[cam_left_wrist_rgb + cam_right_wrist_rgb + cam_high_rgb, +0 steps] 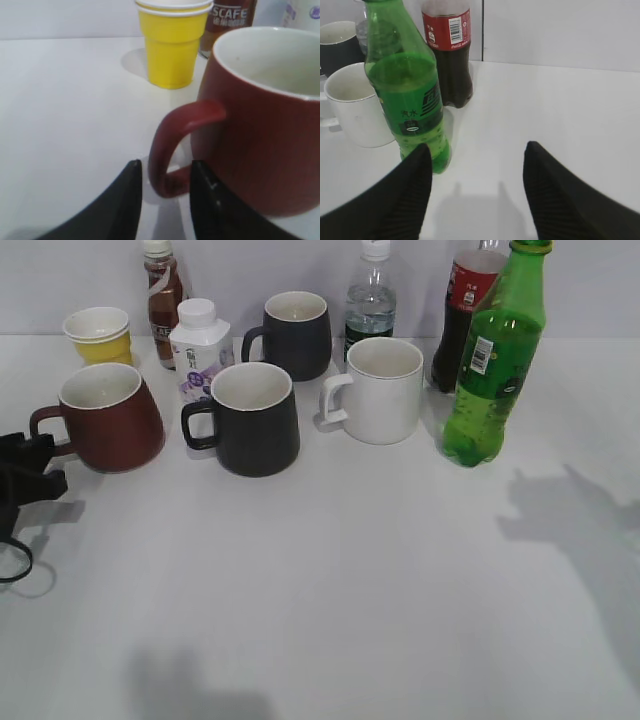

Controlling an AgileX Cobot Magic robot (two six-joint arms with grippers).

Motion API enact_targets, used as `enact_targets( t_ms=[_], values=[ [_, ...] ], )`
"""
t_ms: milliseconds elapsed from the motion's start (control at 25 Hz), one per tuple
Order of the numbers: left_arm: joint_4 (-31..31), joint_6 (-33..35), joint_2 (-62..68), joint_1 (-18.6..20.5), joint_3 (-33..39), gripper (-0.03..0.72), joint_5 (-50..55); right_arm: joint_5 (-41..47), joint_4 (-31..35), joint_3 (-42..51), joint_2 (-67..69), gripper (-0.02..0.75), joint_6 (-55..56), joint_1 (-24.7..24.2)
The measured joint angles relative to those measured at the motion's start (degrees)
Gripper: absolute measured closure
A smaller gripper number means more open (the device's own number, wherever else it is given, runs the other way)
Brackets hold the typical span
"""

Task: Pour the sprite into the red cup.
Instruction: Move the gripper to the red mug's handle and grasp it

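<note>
The red cup (110, 425) stands at the left of the table with its handle toward my left gripper (52, 462). In the left wrist view the cup (260, 140) fills the right side. My left gripper (165, 167) straddles the lower part of the handle, its fingers narrowly apart with a thin gap at the left finger. The sprite (495, 370) stands upright and capped at the back right. In the right wrist view the sprite (410, 90) is ahead and to the left of my right gripper (476, 147), which is wide open, empty and apart from the bottle.
Two black mugs (255, 420) (295, 335) and a white mug (385, 390) stand in the middle. A yellow paper cup (100, 335), a brown drink bottle (163, 300), a small white bottle (198, 350), a clear bottle (370, 300) and a cola bottle (465, 310) line the back.
</note>
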Motion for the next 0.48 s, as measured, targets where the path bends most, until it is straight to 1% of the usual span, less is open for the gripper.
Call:
enact_targets(
  t_ms=[200,480],
  values=[
    [-0.11,0.00,2.45,0.00,-3.80,0.428,-0.20,0.00,0.00,0.00,0.00,0.300,0.00,0.00],
    [-0.11,0.00,8.66,0.00,-11.48,0.429,0.95,0.30,0.00,0.00,0.00,0.300,0.06,0.00]
  ],
)
